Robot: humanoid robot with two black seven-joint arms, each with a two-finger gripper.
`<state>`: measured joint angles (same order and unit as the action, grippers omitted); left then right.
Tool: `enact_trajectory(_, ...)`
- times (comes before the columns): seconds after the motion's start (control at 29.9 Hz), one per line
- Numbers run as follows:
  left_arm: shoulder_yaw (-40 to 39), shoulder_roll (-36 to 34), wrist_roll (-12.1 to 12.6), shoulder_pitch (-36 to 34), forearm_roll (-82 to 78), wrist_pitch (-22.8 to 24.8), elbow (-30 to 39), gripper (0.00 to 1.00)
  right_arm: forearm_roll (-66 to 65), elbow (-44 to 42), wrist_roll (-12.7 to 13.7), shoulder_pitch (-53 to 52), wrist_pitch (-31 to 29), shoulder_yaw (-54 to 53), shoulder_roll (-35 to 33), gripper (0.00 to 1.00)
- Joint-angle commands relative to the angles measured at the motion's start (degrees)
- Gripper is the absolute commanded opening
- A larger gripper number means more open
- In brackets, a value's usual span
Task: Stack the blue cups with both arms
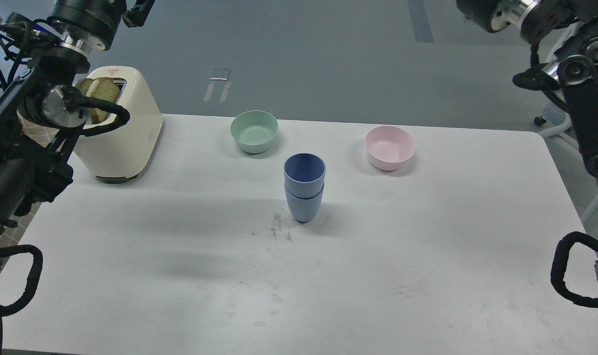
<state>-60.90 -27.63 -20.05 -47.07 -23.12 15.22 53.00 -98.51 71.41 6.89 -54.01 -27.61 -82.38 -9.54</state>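
Observation:
Two dusty-blue cups stand nested upright near the middle of the white table [427,256]. The upper cup [304,171] sits inside the lower cup [304,207]. My left arm [42,103] rises along the left edge and its far end runs out of the top of the view, so its gripper is not seen. My right arm [582,84] is raised at the top right corner and its gripper is also out of view. Neither arm touches the cups.
A mint-green bowl [254,130] sits behind and left of the cups. A pink bowl [390,147] sits behind and right of them. A cream toaster [121,125] with bread in it stands at the back left. A white chair is off the table's far right.

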Motion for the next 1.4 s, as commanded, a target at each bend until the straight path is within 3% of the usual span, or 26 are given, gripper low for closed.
enact_trajectory(0.0,-0.09,0.29,-0.08,0.13,0.00,-0.01,-0.01,0.98,9.10,-3.90,-0.03,0.05,2.56,-4.88,-0.56,1.00)
enact_trajectory(0.13,0.00,0.21,-0.17,0.13,0.00,1.48,-0.01,0.98,27.00,-9.18,-0.12,0.75,3.35,-9.46,-4.51,1.00)
enact_trajectory(0.33,-0.18,-1.28,-0.08,0.13,0.79,4.56,-0.09,0.98,48.20,-9.53,-2.05,8.38,3.44,-13.32,-5.75,1.00)
enact_trajectory(0.43,-0.44,-1.46,-0.25,0.13,0.79,4.65,-0.18,0.98,52.43,-10.50,-2.05,10.50,3.44,-15.69,-5.66,1.00)
enact_trajectory(0.67,-0.88,-0.76,-0.52,1.01,1.06,5.00,-0.45,0.98,56.76,-9.80,-2.05,13.41,3.00,-16.93,-5.58,1.00)
enact_trajectory(0.9,-1.32,-0.59,-0.87,1.19,2.63,8.95,-0.36,0.97,58.77,-9.89,-1.96,14.73,3.26,-17.02,-4.70,1.00)
enact_trajectory(1.07,-1.32,0.73,-0.34,1.01,5.63,8.95,-0.36,0.97,65.89,-10.59,-1.70,14.46,3.27,-16.94,-4.08,1.00)
enact_trajectory(1.37,-1.32,2.23,-0.69,2.15,5.54,8.95,-0.45,0.98,66.78,-10.51,-1.88,16.39,-0.34,-19.92,-4.08,1.00)
